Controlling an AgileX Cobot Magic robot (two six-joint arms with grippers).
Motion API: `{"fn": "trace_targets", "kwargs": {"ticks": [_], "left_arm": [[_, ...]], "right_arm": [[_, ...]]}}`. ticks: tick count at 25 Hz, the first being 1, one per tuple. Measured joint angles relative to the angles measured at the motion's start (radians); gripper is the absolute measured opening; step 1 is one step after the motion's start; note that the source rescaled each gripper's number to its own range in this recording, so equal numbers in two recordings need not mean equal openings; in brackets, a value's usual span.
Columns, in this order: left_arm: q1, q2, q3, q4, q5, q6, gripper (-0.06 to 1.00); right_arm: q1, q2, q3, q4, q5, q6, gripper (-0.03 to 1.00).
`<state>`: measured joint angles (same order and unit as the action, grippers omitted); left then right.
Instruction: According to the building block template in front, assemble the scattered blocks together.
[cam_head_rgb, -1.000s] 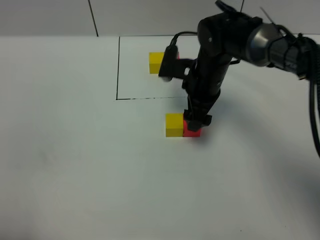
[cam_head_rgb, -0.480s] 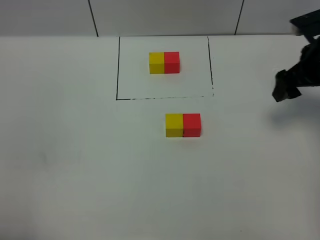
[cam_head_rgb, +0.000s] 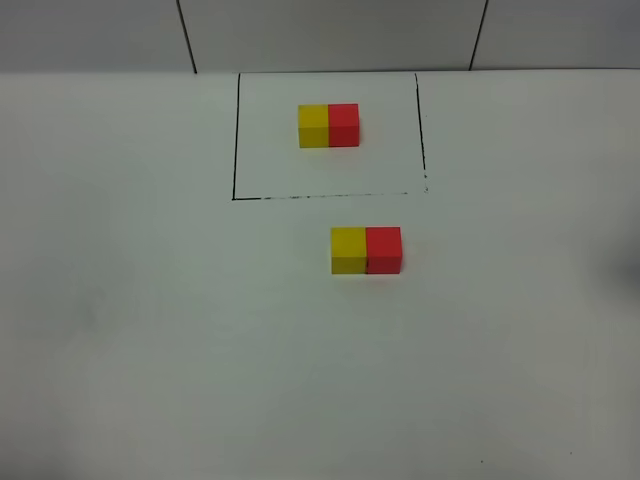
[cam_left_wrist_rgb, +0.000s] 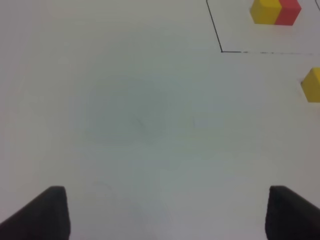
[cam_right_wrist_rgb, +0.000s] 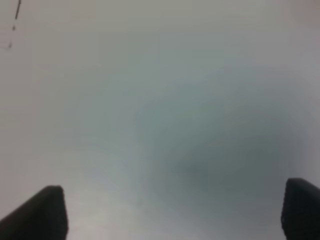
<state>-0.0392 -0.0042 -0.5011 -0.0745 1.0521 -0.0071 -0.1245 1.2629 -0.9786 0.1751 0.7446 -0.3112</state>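
Note:
The template pair, a yellow block (cam_head_rgb: 313, 126) joined to a red block (cam_head_rgb: 344, 125), sits inside the black-outlined rectangle (cam_head_rgb: 236, 140) at the back. In front of the outline a second yellow block (cam_head_rgb: 348, 249) and red block (cam_head_rgb: 384, 249) stand side by side, touching. Neither arm shows in the exterior high view. My left gripper (cam_left_wrist_rgb: 165, 215) is open and empty over bare table; its view shows the template pair (cam_left_wrist_rgb: 275, 11) and an edge of the front yellow block (cam_left_wrist_rgb: 312, 85). My right gripper (cam_right_wrist_rgb: 172, 212) is open and empty over bare table.
The white table (cam_head_rgb: 150, 330) stretches around the blocks. A grey tiled wall (cam_head_rgb: 330, 35) with dark seams runs along the back edge. A corner of the black outline (cam_right_wrist_rgb: 15, 20) shows in the right wrist view.
The right arm let go of the front red block and pulled away to the right, out of the exterior high view. The front pair stayed put, joined.

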Motion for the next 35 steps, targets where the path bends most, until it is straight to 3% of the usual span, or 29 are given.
{"fn": "trace_targets", "kwargs": {"ticks": [5,20,35], "left_arm": [[0.000,0.000,0.000,0.000,0.000,0.000,0.80],[0.000,0.000,0.000,0.000,0.000,-0.003,0.80],[0.000,0.000,0.000,0.000,0.000,-0.002,0.80]], "right_arm": [[0.000,-0.133,0.050,-0.014,0.074,0.100,1.00],[0.000,-0.743,0.237,-0.053,0.319,0.244,1.00],[0.000,-1.164,0.476,-0.034,0.333,0.273,1.00]]}}
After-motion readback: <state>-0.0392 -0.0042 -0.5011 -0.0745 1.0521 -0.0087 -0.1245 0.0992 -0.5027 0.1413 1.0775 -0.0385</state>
